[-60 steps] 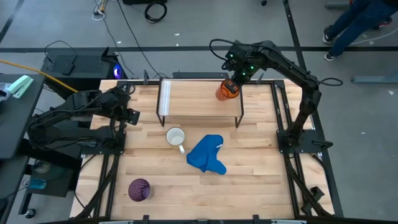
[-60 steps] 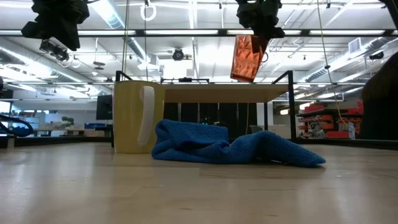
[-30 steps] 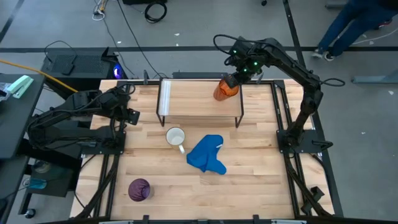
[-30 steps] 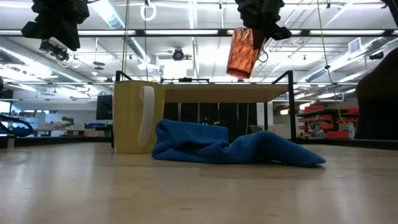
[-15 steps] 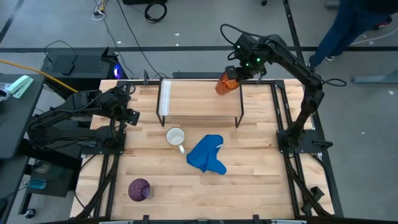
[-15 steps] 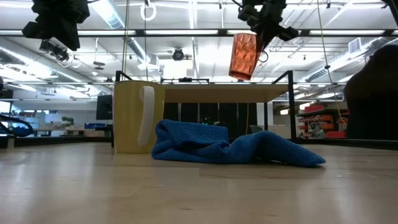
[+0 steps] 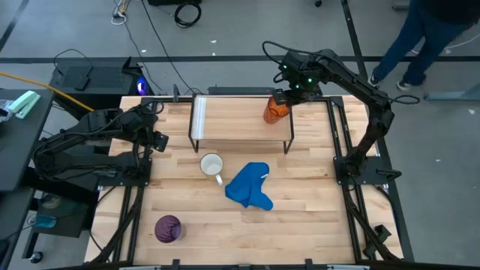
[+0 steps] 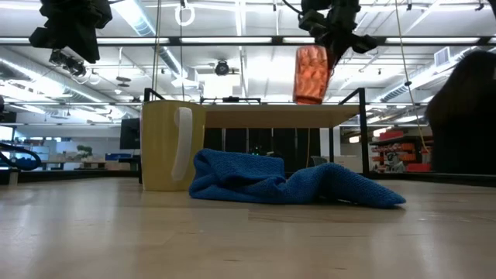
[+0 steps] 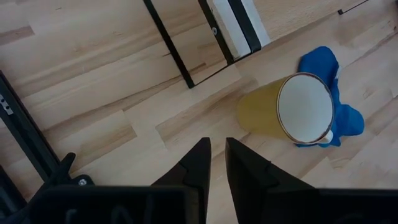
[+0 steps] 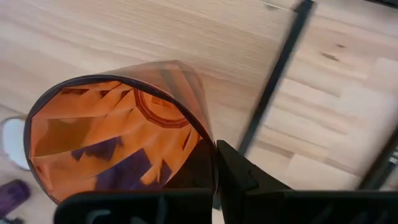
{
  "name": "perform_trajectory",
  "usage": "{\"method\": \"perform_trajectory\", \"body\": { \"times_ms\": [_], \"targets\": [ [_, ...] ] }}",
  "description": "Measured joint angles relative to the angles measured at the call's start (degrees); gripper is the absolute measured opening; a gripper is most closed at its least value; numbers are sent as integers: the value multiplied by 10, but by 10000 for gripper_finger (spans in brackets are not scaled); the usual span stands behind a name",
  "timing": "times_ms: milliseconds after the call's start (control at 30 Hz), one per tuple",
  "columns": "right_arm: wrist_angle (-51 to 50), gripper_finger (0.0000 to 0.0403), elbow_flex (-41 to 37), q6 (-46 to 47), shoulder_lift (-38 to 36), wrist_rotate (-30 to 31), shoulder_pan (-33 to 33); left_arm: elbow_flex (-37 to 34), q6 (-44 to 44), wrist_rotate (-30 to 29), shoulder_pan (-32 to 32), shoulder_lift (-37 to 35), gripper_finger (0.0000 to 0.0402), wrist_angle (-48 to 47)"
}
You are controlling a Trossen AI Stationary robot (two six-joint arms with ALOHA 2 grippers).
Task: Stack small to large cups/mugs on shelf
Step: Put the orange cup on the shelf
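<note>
The wooden surface (image 7: 300, 225) carries everything, with both arm bases mounted at its side edges. At its far edge stands the shelf (image 7: 236, 118), a light-wood board on black wire legs; its top is bare apart from the cup hanging over its right end.

The right arm reaches in from the right, and its tool (image 7: 283, 101) is clenched on the rim of the orange cup (image 7: 275, 111). In the low view the cup (image 8: 311, 74) hangs upright, its base just above the board and apart from it. The right wrist view looks straight down into the cup (image 10: 118, 137), with one finger (image 10: 239, 171) pressed against the wall's outside and a black shelf leg (image 10: 273, 74) beyond.

The left arm waits over the surface's left edge, its tool (image 9: 214, 163) nearly closed and grasping nothing.

In front of the shelf, the blue cloth (image 7: 250, 187) lies crumpled near the middle of the surface. Just left of it and not quite touching it stands the mug (image 7: 211, 165), upright, close to the shelf's front left leg. The purple cup (image 7: 168, 228) lies well apart, near the front left corner.

A person's legs (image 7: 420, 37) show on the floor beyond the right arm.
</note>
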Motion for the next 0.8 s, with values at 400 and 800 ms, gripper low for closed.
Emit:
{"method": "perform_trajectory", "body": {
  "times_ms": [400,800],
  "targets": [
    [-1,6,-57,0,-50,20,-1,0,0,0,0,0,61,0],
    [0,8,-58,-14,-27,22,4,0,-2,0,0,0,56,1]
  ]
}}
